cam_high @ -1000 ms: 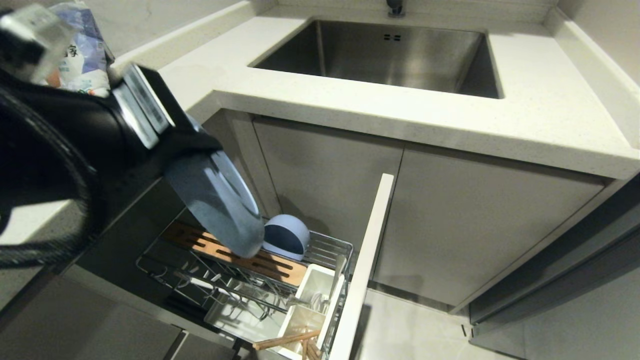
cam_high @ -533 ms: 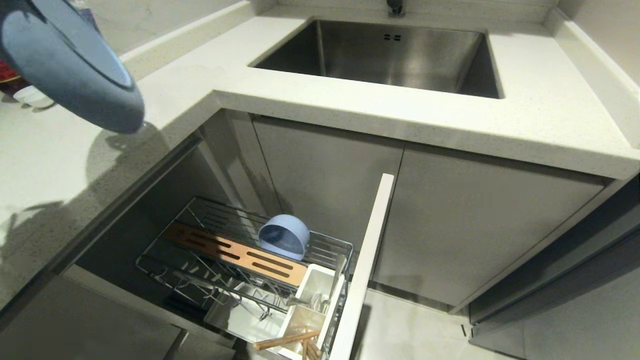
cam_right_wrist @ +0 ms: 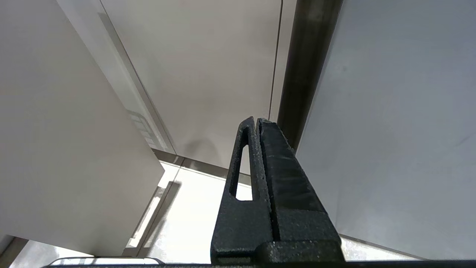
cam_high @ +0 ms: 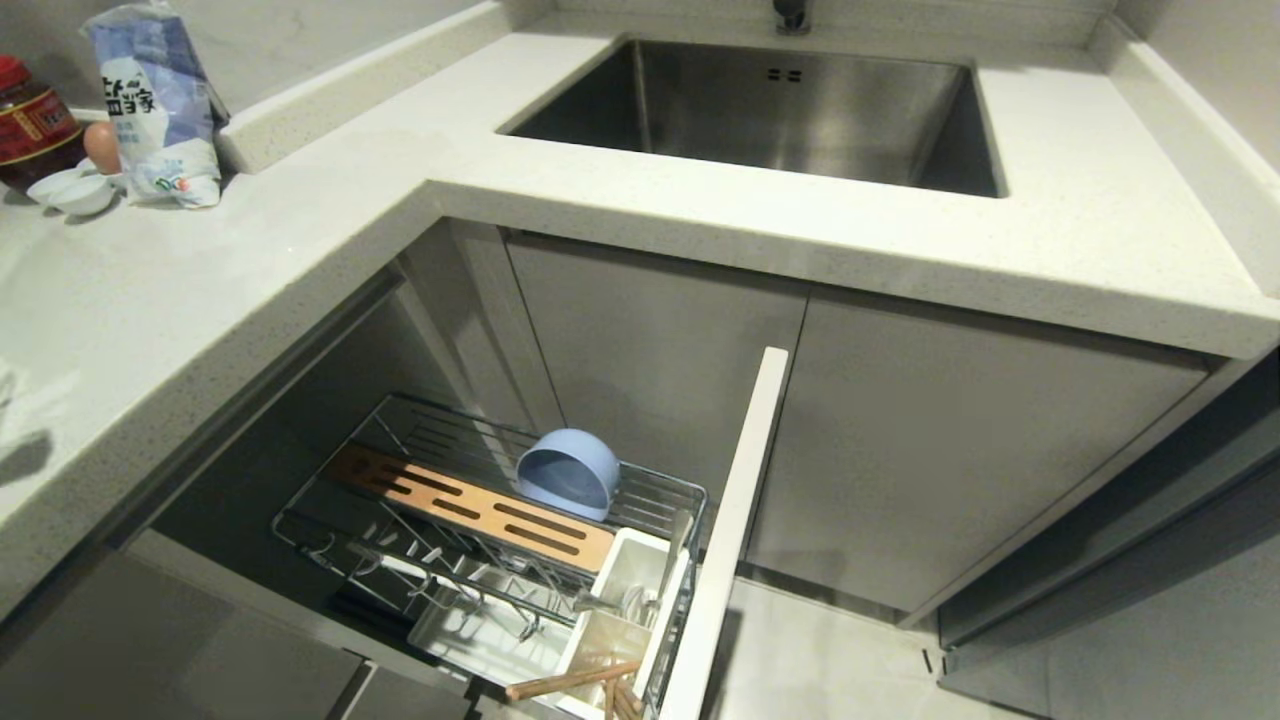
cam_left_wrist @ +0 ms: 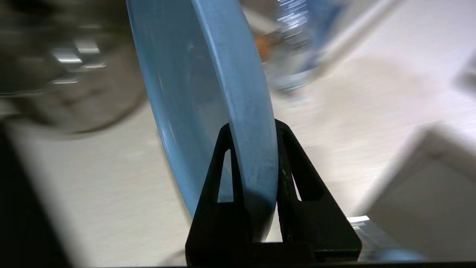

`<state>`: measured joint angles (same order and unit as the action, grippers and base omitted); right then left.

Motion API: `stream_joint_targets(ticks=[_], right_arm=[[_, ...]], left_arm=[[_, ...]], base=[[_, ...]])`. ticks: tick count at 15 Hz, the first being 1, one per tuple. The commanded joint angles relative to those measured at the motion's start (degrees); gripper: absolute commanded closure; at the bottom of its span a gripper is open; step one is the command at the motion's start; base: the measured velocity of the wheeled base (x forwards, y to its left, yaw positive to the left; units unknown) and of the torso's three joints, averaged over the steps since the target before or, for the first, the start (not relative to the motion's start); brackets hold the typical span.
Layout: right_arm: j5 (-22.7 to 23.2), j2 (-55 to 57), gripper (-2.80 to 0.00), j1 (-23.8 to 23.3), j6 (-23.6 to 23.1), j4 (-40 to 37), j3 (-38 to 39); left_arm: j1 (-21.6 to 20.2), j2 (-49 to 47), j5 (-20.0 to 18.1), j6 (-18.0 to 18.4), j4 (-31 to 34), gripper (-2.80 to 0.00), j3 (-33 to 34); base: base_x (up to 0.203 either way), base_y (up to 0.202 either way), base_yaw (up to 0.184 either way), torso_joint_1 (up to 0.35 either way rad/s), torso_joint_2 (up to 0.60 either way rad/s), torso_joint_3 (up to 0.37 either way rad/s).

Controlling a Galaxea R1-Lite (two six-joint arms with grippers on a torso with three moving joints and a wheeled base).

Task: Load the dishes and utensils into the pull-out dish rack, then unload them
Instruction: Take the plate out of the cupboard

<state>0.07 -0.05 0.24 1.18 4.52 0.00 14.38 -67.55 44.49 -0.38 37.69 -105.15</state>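
**A:** Head view: what surrounds the work?

**B:** A pale speckled counter (cam_high: pixel 700 215) with a steel sink (cam_high: pixel 770 105). In the far left corner: a blue-and-white bag (cam_high: pixel 150 105), a red-lidded jar (cam_high: pixel 30 125), an egg (cam_high: pixel 100 145), small white saucers (cam_high: pixel 70 190). Below, the pull-out dish rack (cam_high: pixel 500 560) stands open, its cabinet front (cam_high: pixel 725 540) edge-on. The bowl (cam_high: pixel 567 475) sits tipped behind the wooden bar (cam_high: pixel 470 507); the spoon (cam_high: pixel 650 575) and chopsticks (cam_high: pixel 575 680) stand in the white caddy (cam_high: pixel 625 610).

**A:** Changes?

**B:** A second ago the left arm and plate blocked the rack; both have left this view, uncovering the corner items.

**A:** Left wrist view?

**B:** The left gripper (cam_left_wrist: pixel 253 128) pinches the rim of the plate (cam_left_wrist: pixel 208 96), held on edge over the counter; the background is blurred.

**A:** Right wrist view?

**B:** The right gripper (cam_right_wrist: pixel 257 121), fingers pressed together and empty, faces cabinet panels (cam_right_wrist: pixel 208 70).
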Motion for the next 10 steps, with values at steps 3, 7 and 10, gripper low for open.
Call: stream_joint_targets(ticks=[3, 7, 10], right_arm=[[0.01, -0.04, 0.0, 0.02, 0.05, 0.05, 1.49], [0.01, -0.04, 0.0, 0.02, 0.05, 0.05, 1.49], [0.01, -0.04, 0.0, 0.02, 0.03, 0.05, 1.49]], left_arm=[[-7.07, -2.72, 4.31, 4.76, 22.2, 0.0, -5.42], [-10.83, -8.03, 12.36, 4.53, 43.09, 0.0, -5.83], [-12.38, -12.06, 14.1, 4.7, 47.33, 0.0, -5.86]], base=[[0.0, 0.0, 0.0, 0.0, 0.0, 0.0], [0.0, 0.0, 0.0, 0.0, 0.0, 0.0], [0.0, 0.0, 0.0, 0.0, 0.0, 0.0]])
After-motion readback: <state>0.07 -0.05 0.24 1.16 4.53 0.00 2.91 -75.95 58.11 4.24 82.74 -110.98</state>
